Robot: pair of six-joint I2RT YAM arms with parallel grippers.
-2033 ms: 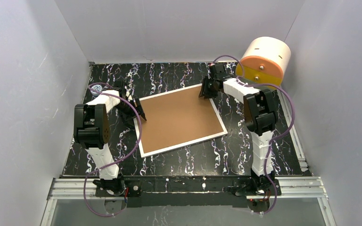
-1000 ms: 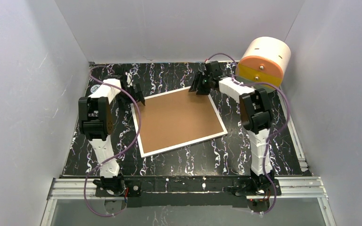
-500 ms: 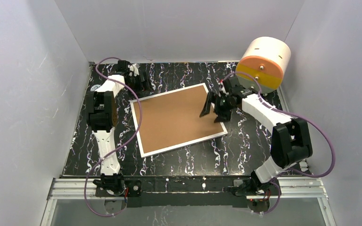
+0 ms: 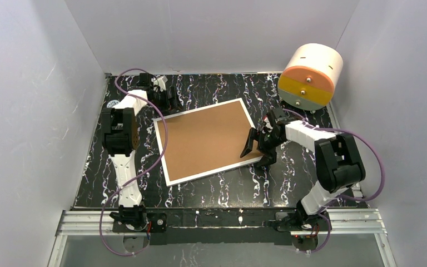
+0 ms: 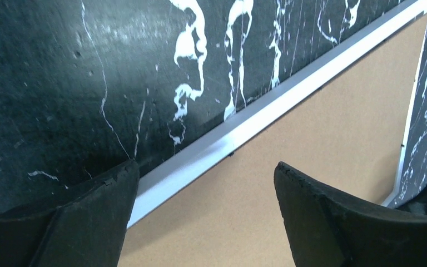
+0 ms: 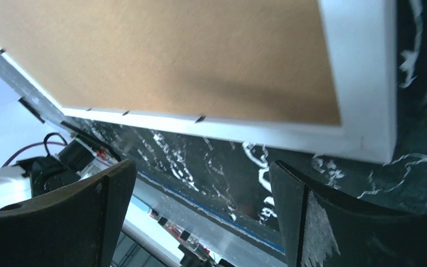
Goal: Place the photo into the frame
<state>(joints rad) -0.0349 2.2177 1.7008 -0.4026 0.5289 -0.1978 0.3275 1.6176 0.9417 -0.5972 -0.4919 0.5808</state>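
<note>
The frame [image 4: 205, 139] lies flat in the middle of the table, brown back up, with a narrow white rim around it. The photo is out of view. My left gripper [image 4: 168, 102] hovers open at the frame's far left corner. In the left wrist view this gripper [image 5: 203, 169] spans the white rim [image 5: 244, 125] and the brown back [image 5: 322, 133] without holding anything. My right gripper [image 4: 257, 151] stands open over the frame's near right corner. Seen from the right wrist, the gripper [image 6: 200, 167] is just off that corner [image 6: 367, 139], nothing between the fingers.
A white-and-orange drum [image 4: 310, 75] sits at the far right against the wall. Grey walls close in the black marbled table [image 4: 217, 183] on three sides. A metal rail [image 4: 222, 219] runs along the near edge.
My right arm has drawn back from the frame's far right corner to its near right corner, and its jaws have opened wider. My left gripper moved to the far left corner and stays there.
</note>
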